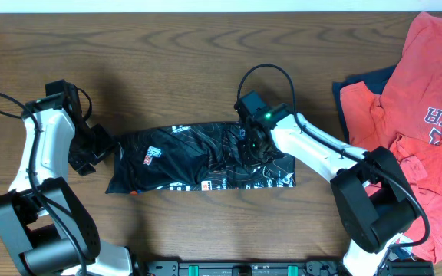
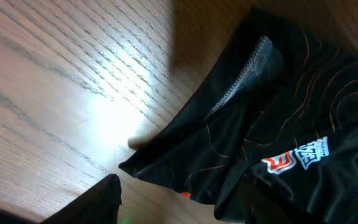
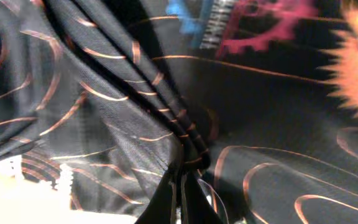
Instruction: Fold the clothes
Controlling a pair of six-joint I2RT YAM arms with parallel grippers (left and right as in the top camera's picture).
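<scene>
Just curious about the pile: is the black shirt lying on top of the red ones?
No, the black jersey lies on the wooden table itself, apart from the red T-shirts heaped at the right edge.

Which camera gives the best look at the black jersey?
Overhead: the black jersey shows whole there, a folded strip across the table. The left wrist view catches only one end of it, with a stitched hem and a logo; the right wrist view is a blurred close-up of bunched folds.
</scene>
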